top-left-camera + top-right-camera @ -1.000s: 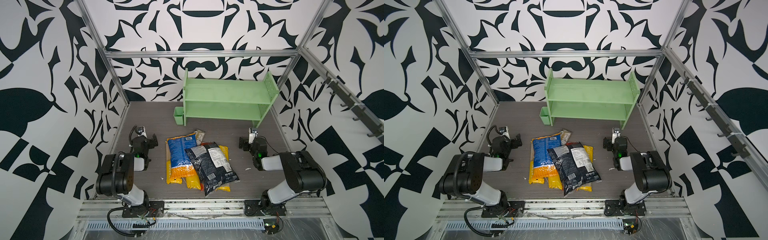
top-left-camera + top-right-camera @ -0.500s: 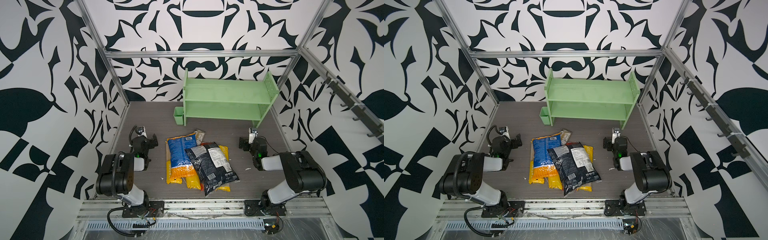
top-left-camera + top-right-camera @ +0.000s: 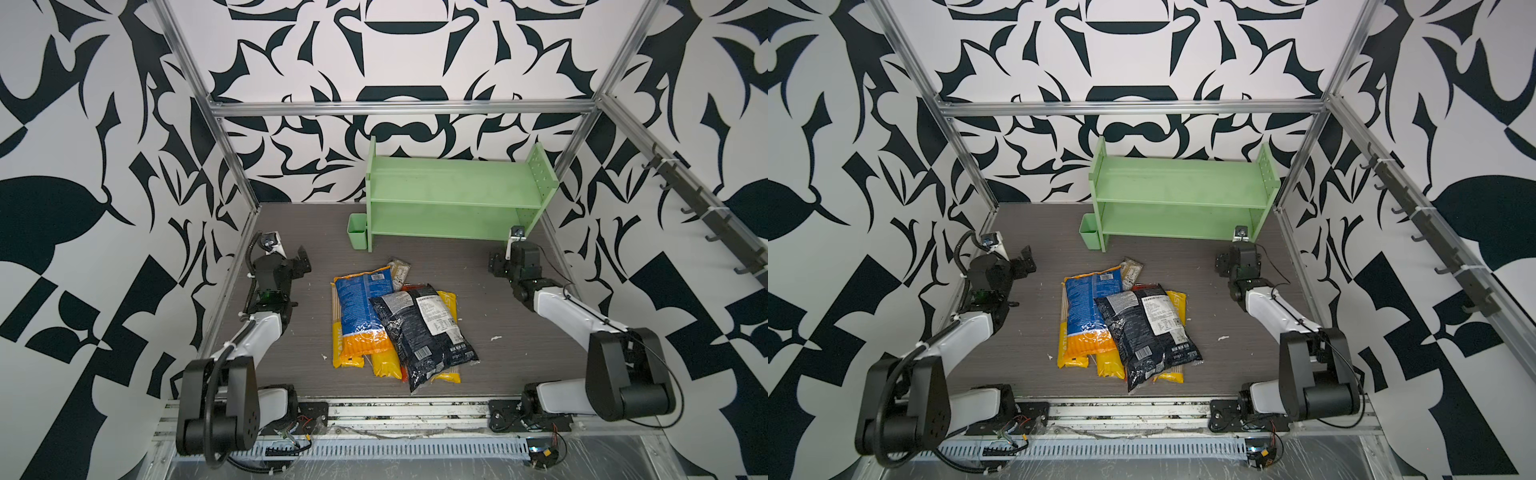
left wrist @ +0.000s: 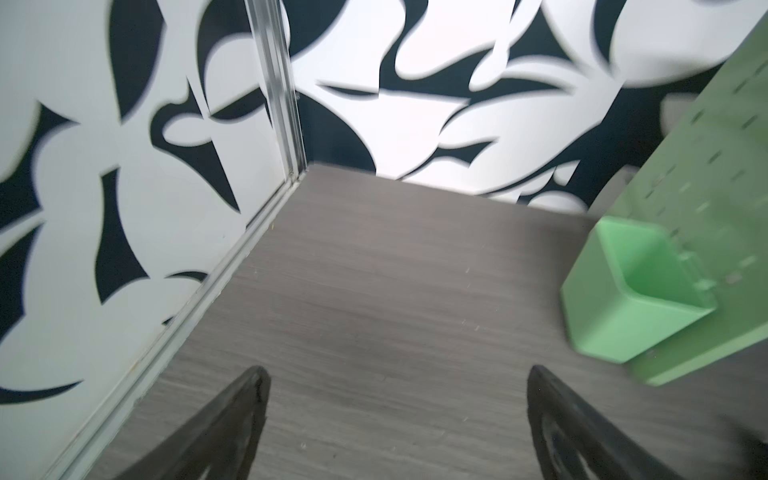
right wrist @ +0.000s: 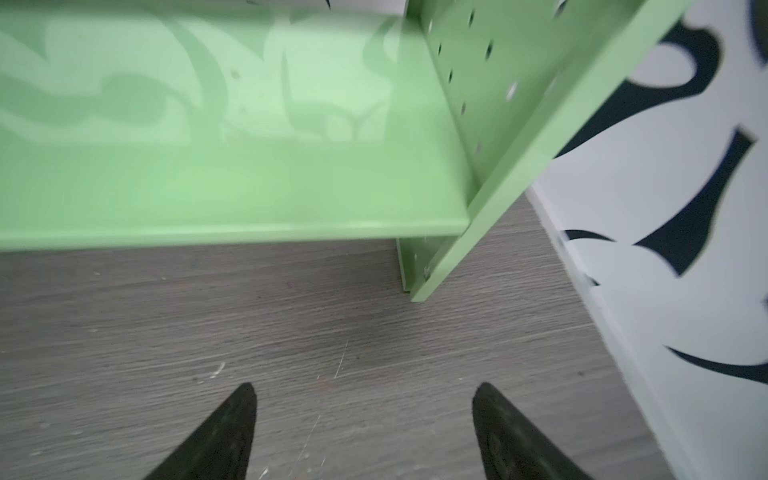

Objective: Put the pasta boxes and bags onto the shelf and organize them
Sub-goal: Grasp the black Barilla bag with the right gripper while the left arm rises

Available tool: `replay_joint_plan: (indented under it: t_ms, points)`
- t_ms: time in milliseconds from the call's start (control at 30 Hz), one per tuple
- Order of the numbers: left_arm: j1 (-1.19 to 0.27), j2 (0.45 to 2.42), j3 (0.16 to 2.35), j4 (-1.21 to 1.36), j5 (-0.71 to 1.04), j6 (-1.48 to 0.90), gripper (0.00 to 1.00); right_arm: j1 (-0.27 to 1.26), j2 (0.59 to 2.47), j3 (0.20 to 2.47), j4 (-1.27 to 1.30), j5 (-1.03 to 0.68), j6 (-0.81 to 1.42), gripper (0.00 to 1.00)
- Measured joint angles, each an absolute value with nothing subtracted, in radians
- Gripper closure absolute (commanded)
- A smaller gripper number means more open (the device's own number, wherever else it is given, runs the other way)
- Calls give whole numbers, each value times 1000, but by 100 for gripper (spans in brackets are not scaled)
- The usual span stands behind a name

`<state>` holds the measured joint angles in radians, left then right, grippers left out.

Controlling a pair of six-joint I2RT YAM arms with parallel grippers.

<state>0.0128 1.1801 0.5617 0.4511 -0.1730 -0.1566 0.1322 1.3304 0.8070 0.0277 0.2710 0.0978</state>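
The pasta bags lie in a pile mid-table in both top views. A blue-and-orange bag (image 3: 361,311) (image 3: 1088,316) and a black bag with a white label (image 3: 419,332) (image 3: 1146,328) lie on top of yellow long packs (image 3: 386,365). A red pack's end (image 3: 409,286) peeks out. The light green shelf (image 3: 453,187) (image 3: 1179,183) (image 5: 232,183) stands bare at the back right. My left gripper (image 3: 305,259) (image 4: 399,370) is open over bare table, left of the pile. My right gripper (image 3: 494,266) (image 5: 365,386) is open and holds nothing, near the shelf's right foot.
A small green cup (image 3: 357,230) (image 4: 631,291) hangs on the shelf's left side panel. Patterned walls with metal posts close in on three sides. A rail of hooks (image 3: 706,208) runs along the right wall. A white scrap (image 3: 494,337) lies right of the pile.
Both arms have moved, raising the open grippers higher over the table. The bags and shelf have not moved.
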Motion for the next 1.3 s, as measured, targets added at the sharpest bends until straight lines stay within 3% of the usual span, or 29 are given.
replay_joint_plan:
  t_ms: [267, 600, 1100, 1300]
  points:
    - [-91, 1076, 670, 235, -154, -249, 1, 483, 1252, 992, -432, 373, 197, 10]
    - [-118, 924, 737, -47, -124, -342, 1, 920, 1354, 1129, -777, 394, 391, 1]
    - [-118, 826, 869, -343, -152, -324, 1, 1267, 1681, 1357, -931, 513, 533, 1]
    - [-118, 823, 907, -381, -170, -316, 1, 1319, 1753, 1370, -928, 515, 555, 1]
